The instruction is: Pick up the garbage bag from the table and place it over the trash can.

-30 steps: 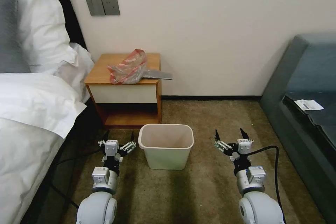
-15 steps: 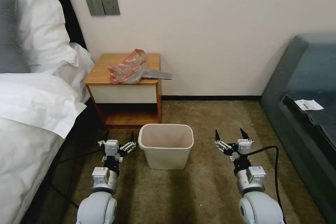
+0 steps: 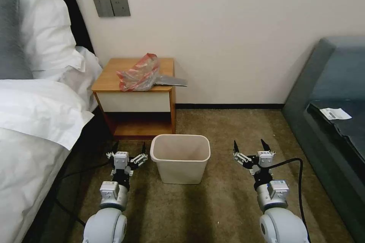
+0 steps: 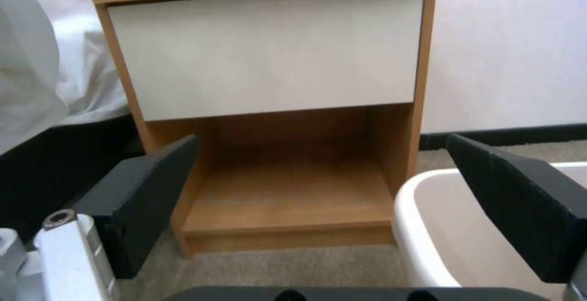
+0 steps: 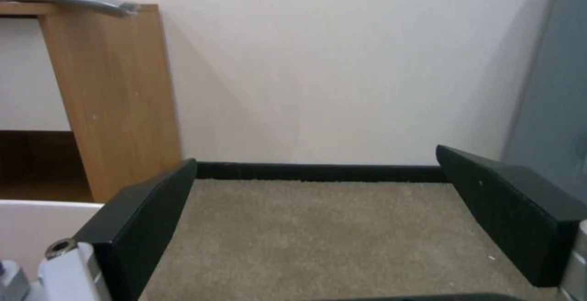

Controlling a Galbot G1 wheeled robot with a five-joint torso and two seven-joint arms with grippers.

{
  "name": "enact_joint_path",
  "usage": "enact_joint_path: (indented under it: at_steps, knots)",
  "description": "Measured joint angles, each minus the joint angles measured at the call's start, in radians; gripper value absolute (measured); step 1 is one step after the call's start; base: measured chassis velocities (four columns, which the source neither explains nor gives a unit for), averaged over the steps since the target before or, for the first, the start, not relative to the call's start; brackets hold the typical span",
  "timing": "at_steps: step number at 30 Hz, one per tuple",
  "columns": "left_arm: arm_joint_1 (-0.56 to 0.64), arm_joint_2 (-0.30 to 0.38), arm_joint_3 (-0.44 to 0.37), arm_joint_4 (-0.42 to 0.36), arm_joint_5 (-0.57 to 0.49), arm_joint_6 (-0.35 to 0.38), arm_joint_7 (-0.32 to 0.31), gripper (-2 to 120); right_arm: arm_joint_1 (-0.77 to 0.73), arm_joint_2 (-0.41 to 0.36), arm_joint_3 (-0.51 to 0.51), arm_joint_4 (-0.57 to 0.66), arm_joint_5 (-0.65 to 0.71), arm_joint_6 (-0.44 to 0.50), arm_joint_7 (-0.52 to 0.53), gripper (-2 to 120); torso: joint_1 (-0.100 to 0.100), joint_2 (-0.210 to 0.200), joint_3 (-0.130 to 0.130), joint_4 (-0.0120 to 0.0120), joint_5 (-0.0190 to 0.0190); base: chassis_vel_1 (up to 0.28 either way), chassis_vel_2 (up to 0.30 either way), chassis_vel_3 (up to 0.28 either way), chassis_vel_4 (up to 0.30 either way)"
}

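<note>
Left tool (image 3: 128, 149) and right tool (image 3: 249, 145) hover low, fingers apart, flanking the trash can (image 3: 180, 158)

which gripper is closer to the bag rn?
Left. Left gripper sits open beside the bin, below the table front; the bag lies on top. Right gripper is open on the bin's far side.

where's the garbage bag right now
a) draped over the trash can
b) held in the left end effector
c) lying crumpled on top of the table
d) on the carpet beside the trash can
c: the garbage bag lies crumpled on the table, one end hanging past its edge, while the trash can stands unlined on the carpet between the open left end effector and the open right end effector.
</note>
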Motion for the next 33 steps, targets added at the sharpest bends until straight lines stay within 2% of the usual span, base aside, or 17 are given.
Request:
enact_joint_path:
  at_steps: [33]
  knots:
    - [-0.001, 0.002, -0.001, 0.003, -0.003, -0.006, 0.000, 100, 0.000, 0.000, 0.000, -0.001, 0.000, 0.003, 0.000, 100, 0.000, 0.000, 0.000, 0.0000, 0.0000, 0.000, 0.000, 0.000, 0.000]
